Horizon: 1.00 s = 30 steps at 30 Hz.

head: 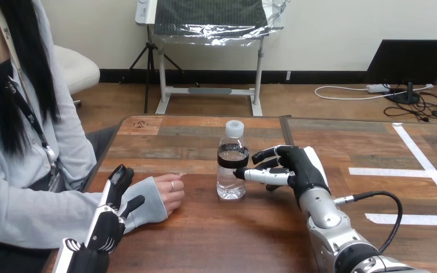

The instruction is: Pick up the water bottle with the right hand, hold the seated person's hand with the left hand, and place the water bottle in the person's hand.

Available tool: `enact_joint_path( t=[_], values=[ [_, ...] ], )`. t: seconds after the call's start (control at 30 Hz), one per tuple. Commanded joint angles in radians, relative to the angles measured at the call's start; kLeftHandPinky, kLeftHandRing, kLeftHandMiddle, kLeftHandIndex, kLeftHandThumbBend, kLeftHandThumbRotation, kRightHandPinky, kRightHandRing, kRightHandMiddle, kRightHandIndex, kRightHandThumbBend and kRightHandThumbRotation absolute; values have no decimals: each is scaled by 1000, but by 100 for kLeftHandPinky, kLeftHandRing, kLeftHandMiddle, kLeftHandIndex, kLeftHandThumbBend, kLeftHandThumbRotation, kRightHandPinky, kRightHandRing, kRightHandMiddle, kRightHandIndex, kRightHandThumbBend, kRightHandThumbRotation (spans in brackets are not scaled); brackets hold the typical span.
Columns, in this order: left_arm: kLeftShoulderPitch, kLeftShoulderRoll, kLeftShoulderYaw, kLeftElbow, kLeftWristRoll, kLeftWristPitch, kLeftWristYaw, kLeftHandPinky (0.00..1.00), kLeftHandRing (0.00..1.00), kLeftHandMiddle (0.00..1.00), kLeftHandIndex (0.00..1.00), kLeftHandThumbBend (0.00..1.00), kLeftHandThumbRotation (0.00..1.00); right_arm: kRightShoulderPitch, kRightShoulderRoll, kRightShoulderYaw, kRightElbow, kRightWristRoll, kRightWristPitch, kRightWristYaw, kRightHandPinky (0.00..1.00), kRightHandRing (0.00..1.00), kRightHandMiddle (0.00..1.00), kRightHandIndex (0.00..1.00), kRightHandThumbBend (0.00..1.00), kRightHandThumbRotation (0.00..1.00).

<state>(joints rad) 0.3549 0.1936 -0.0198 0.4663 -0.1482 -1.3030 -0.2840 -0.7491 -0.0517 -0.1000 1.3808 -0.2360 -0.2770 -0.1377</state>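
**Bottle upright on the bench, right hand at its side**

A water bottle (pixel 231 170) is seen standing upright near the middle of the wooden bench (pixel 216 239); it is clear, capped in white and banded by a dark label, and its base is set flat on the wood. The right hand (pixel 296 168) is seen just beside the bottle, on its right; its fingers (pixel 267 153) are spread and only lightly bent, pointed towards the bottle and not closed round it; the thumb tip is placed at the bottle's side just below the label, though whether it truly touches cannot be told. The person's hand (pixel 169 193) is laid on the bench to the left of the bottle, near it but apart; it is loosely curled, and a pale sleeve is drawn over the wrist. The left hand (pixel 109 219) is held up in front of that sleeved wrist, clear of it; its fingers (pixel 118 179) are stretched nearly straight upward and are not curled round it; the thumb is stuck out sideways
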Motion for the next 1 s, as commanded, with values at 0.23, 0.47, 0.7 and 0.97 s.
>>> enact_joint_path(
  t=[0.23,0.47,0.7,0.97],
  values=[
    [-44,12,-6,-27,-12,10,-1,91,100,100,100,100,56,-28,-37,-27,-19,27,-51,39,49,56,62,66,100,23],
    [-47,6,10,-25,6,11,7,91,100,100,100,100,58,-14,-36,-38,-20,42,-73,67,54,63,68,73,100,31],
    [-50,17,4,-24,-5,16,-1,90,100,100,100,100,58,2,-31,-65,-22,80,-102,138,62,72,76,81,100,35],
    [-51,25,-7,-26,-29,26,-10,91,100,100,100,100,55,19,-19,-103,-24,131,-140,240,79,86,86,92,100,37]
  ],
)
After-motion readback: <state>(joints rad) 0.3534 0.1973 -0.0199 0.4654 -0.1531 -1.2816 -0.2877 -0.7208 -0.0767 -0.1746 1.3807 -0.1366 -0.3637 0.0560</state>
